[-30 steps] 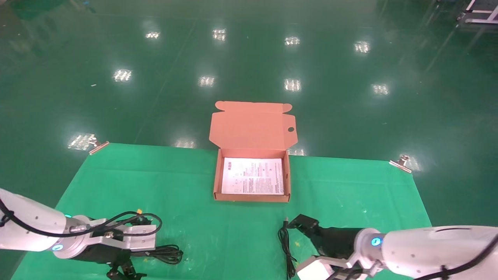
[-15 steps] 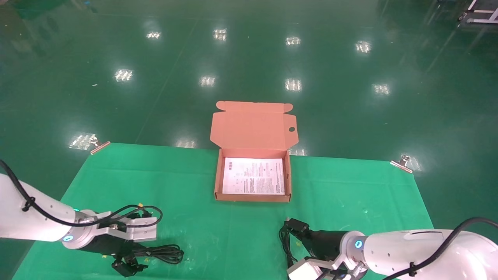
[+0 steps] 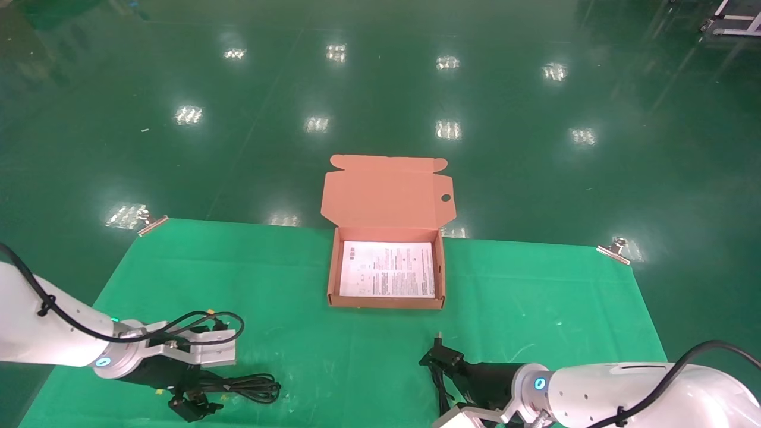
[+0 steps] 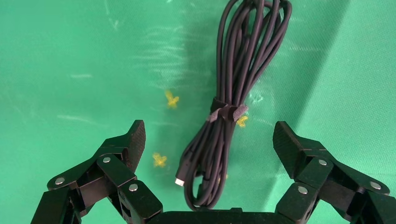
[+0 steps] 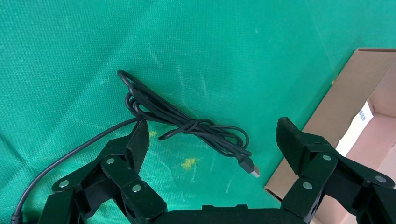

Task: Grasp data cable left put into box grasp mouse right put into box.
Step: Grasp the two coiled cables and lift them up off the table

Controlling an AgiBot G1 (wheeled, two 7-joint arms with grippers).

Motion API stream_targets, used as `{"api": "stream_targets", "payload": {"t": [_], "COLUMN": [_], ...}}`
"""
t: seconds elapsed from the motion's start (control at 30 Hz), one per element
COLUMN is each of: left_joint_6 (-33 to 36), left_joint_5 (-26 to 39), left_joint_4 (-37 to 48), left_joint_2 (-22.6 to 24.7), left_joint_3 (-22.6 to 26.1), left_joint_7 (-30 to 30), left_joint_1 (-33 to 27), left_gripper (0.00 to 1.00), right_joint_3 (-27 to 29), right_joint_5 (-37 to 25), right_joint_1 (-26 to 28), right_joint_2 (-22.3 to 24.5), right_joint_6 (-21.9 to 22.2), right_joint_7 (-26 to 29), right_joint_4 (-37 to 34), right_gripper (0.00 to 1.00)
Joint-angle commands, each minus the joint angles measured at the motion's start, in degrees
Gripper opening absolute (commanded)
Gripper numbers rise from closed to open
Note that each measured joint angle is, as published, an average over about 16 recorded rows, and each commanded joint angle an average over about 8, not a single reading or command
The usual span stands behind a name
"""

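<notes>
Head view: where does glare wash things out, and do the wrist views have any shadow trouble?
Head view: ceiling lights glint off the glossy floor, and the white printed sheet in the box is partly blown out. Left wrist view: a broad shadow falls beside the data cable. Right wrist view: evenly lit, the mouse's cord sharp.

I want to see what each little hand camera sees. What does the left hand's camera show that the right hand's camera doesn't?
Only the left wrist view shows the data cable, a tied black bundle lying between the open left gripper fingers. Only the right wrist view shows a thin cord with a USB plug and a corner of the box, below the open right gripper. Both show the green cloth.
</notes>
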Motion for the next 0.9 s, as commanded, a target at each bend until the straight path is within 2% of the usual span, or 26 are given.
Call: {"api": "stream_targets", "payload": {"t": [0.03, 0.13, 0.17, 0.2, 0.9], "left_joint_6": [-0.2, -0.3, -0.3, -0.3, -0.2], "left_joint_5": [0.1, 0.1, 0.1, 0.1, 0.1], "left_joint_4": [1.0, 1.6, 1.8, 1.8, 0.8], "left_joint_2": [0.2, 0.4, 0.4, 0.4, 0.2], "left_joint_3": [0.0, 0.0, 0.0, 0.0, 0.0], "left_joint_7": [0.1, 0.1, 0.2, 0.2, 0.0], "left_joint_1": [-0.1, -0.2, -0.2, -0.2, -0.1], "left_gripper": [0.55, 0.18, 0.06, 0.0, 0.0], "right_joint_3": [0.0, -0.1, -0.1, -0.1, -0.1], "right_joint_5": [0.0, 0.0, 0.0, 0.0, 0.0], "right_joint_1": [-0.1, -0.2, -0.2, -0.2, -0.1], "right_joint_2": [-0.2, -0.3, -0.4, -0.4, -0.2], "right_joint_6": [0.3, 0.5, 0.5, 0.5, 0.2], "right_joint_7": [-0.2, -0.2, -0.2, -0.2, -0.2], "right_joint_4": [-0.5, -0.8, -0.9, -0.9, -0.4], "right_gripper": [0.43, 0.07, 0.01, 0.0, 0.0]}}
